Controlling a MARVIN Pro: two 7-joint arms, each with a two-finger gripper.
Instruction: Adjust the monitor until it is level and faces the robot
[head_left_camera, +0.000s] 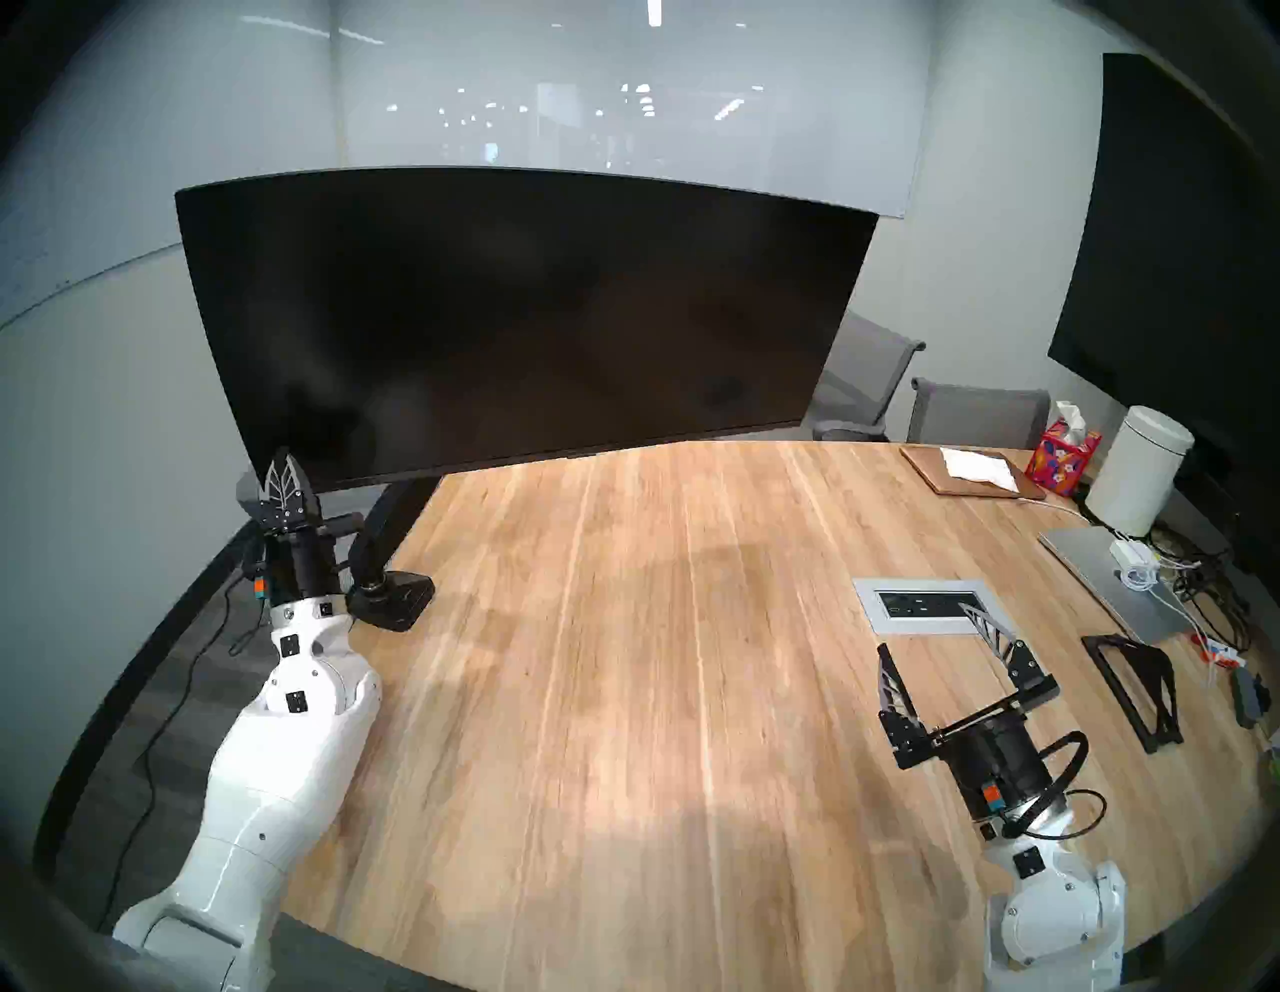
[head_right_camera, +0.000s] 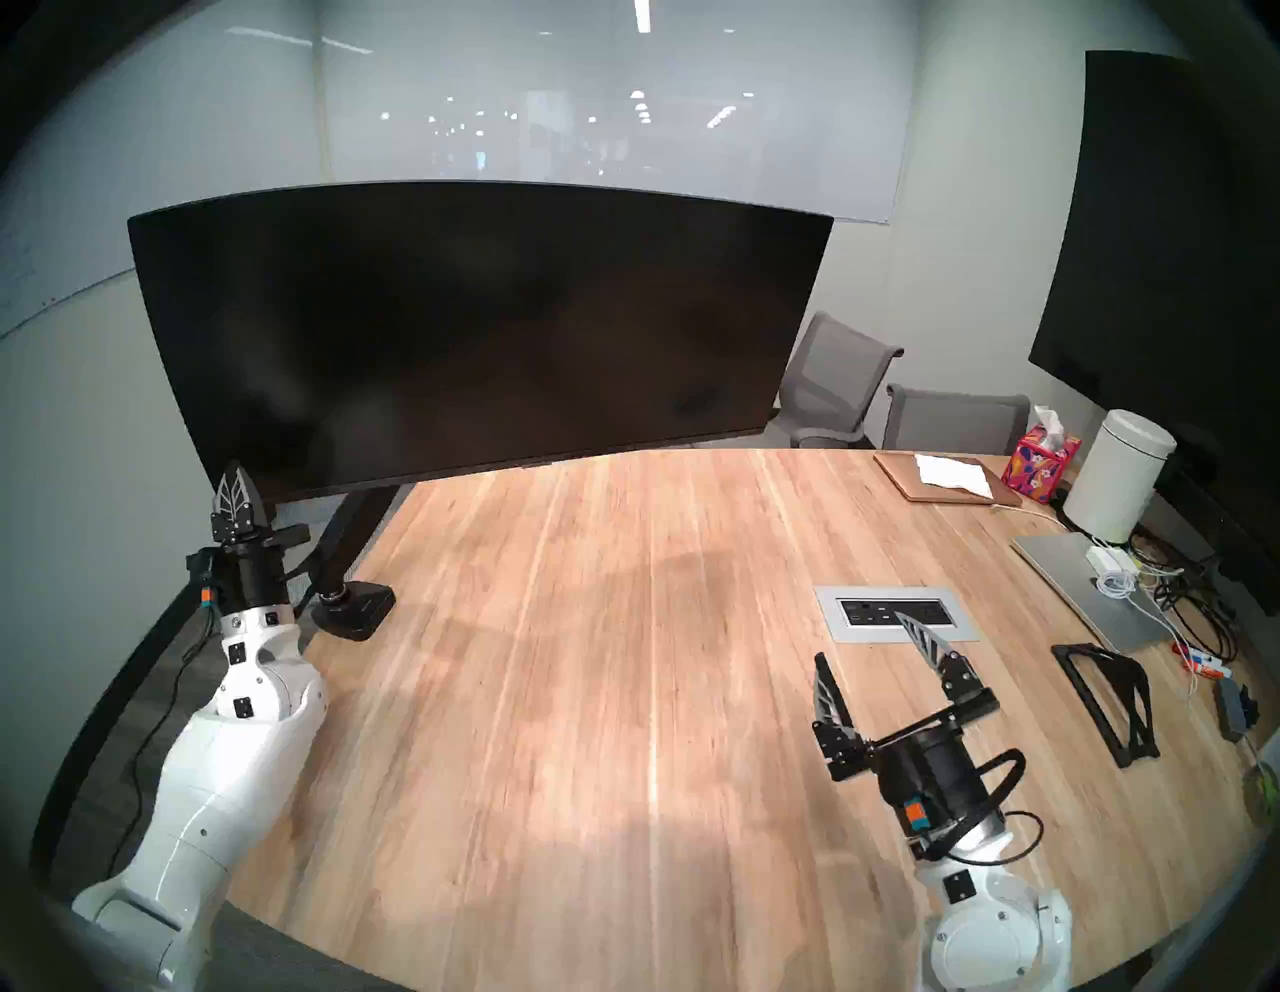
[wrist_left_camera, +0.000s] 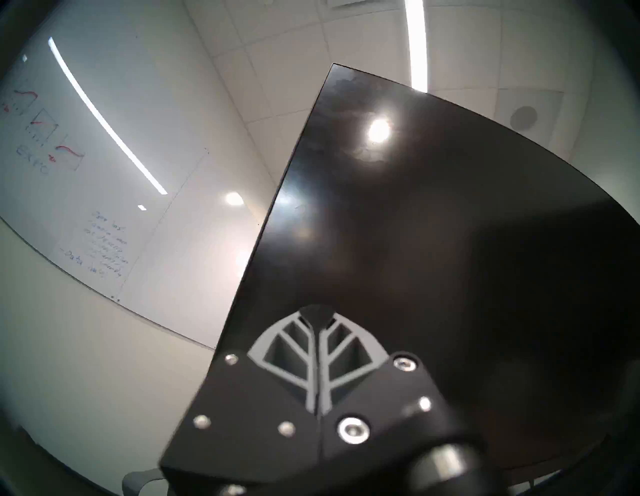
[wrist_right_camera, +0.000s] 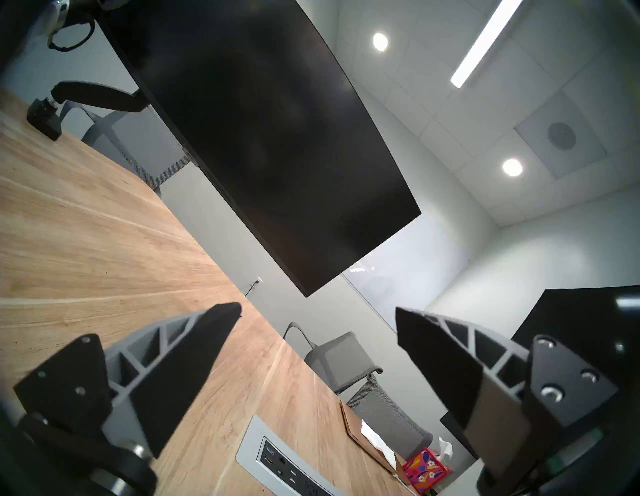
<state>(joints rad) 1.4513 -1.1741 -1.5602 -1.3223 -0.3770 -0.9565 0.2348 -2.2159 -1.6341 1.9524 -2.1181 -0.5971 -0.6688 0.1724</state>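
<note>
Monitor (head_left_camera: 526, 319): hung over the counter's far-left edge on its arm (head_left_camera: 384, 526); the screen was dark, faced the robot, and sat tilted, its left end lower than its right.
Clamp base (head_left_camera: 391, 596): gripped the counter (head_left_camera: 623, 693) edge below the monitor's lower-left part.
Left jaws (head_left_camera: 282, 478): closed, fingers pressed together with nothing between them, pointing up at the monitor's lower-left corner; in the left wrist view the tips (wrist_left_camera: 317, 317) lay against the dark screen (wrist_left_camera: 433, 242) close to its left edge, though actual contact could not be told.
Right jaws (head_left_camera: 928, 641): wide open and empty, well above the counter, well right of the monitor and below its right end, beside the grey socket panel (head_left_camera: 925, 606).
Right wrist view: the monitor (wrist_right_camera: 277, 138) slanted above and beyond the spread fingers (wrist_right_camera: 194, 363), well apart from them.
</note>
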